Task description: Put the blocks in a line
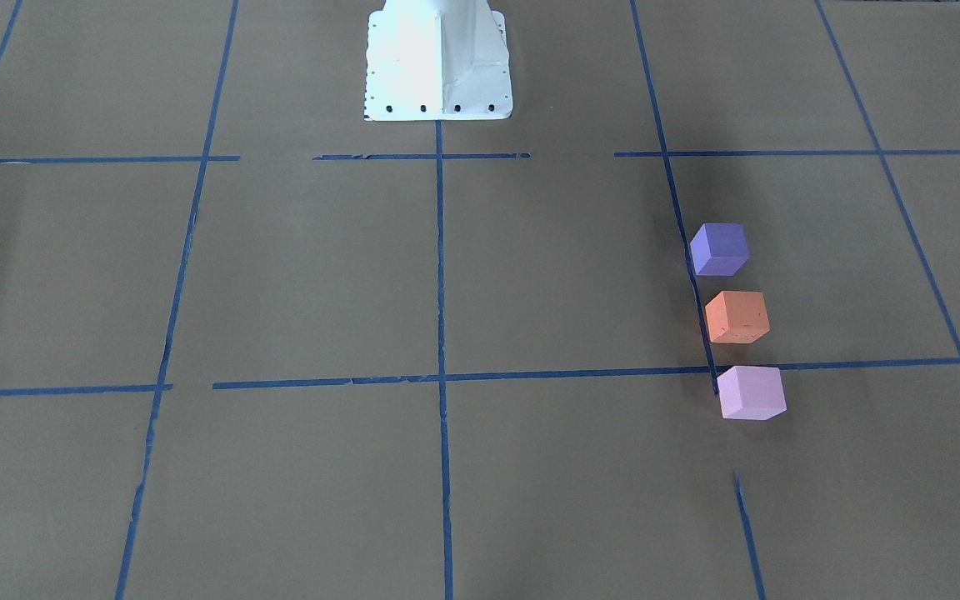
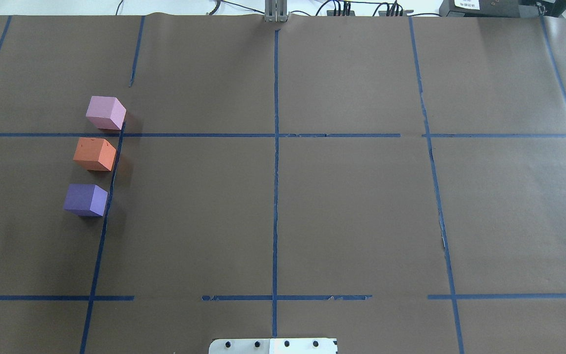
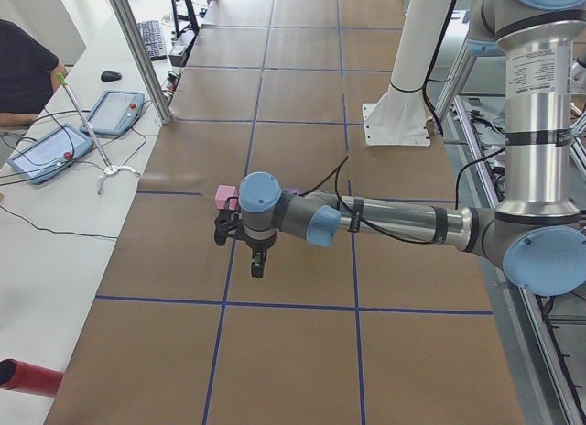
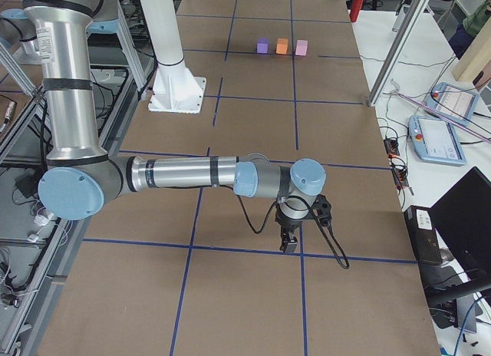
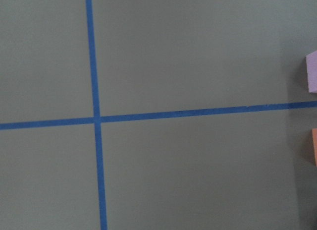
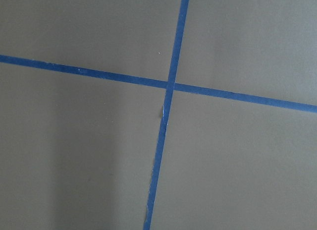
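Note:
Three cubes stand in a row with small gaps along a blue tape line on the robot's left side: the violet-blue block (image 1: 720,248) (image 2: 86,199) nearest the robot, the orange block (image 1: 737,317) (image 2: 95,154) in the middle, and the light pink block (image 1: 751,392) (image 2: 106,112) farthest. All three also show far off in the exterior right view, with the orange one (image 4: 282,44) in the middle. My left gripper (image 3: 256,263) hangs above the paper, beside the row toward the table's left end, and I cannot tell whether it is open or shut. My right gripper (image 4: 289,242) hangs over the table's right end, far from the blocks, state unclear.
The white robot base (image 1: 438,67) (image 2: 273,346) stands at the table's middle. Blue tape lines (image 2: 275,196) grid the brown paper. An operators' bench with tablets (image 3: 55,150) (image 4: 437,137), a mouse and cables runs along the far side, with metal posts (image 3: 137,49).

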Controlling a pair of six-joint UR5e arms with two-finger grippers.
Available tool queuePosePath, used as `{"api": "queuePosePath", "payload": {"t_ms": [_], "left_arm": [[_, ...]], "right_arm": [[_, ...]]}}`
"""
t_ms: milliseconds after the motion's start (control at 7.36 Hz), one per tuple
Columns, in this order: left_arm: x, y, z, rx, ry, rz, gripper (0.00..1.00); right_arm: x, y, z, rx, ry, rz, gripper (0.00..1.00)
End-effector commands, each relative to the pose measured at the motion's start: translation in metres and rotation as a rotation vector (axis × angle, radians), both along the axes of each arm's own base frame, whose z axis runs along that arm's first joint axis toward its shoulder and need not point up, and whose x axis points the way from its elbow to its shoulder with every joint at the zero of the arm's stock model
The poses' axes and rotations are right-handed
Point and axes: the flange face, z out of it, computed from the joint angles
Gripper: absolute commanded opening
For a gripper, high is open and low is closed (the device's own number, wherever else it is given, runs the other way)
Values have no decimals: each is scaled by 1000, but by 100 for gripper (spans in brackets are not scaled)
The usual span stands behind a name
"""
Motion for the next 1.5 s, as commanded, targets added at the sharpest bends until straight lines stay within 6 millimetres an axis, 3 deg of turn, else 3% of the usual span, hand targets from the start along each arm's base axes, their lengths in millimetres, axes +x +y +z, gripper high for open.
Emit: {"api": "queuePosePath", "payload": {"t_ms": [0,272,408,544,816,1359], "left_arm": [[-7,22,31,-34,5,0,100],[-8,22,46,52,-9,92,100],[-19,21,49,46,-22,69,100],[-36,21,45,48,-23,28,100],[-45,20,30,76,-24,9,100],[-48,20,28,107,-36,57,100]], "right_arm": [[0,0,0,0,0,0,100],[0,0,0,0,0,0,100],[0,0,0,0,0,0,100],[0,0,0,0,0,0,100],[0,0,0,0,0,0,100],[0,0,0,0,0,0,100]]}}
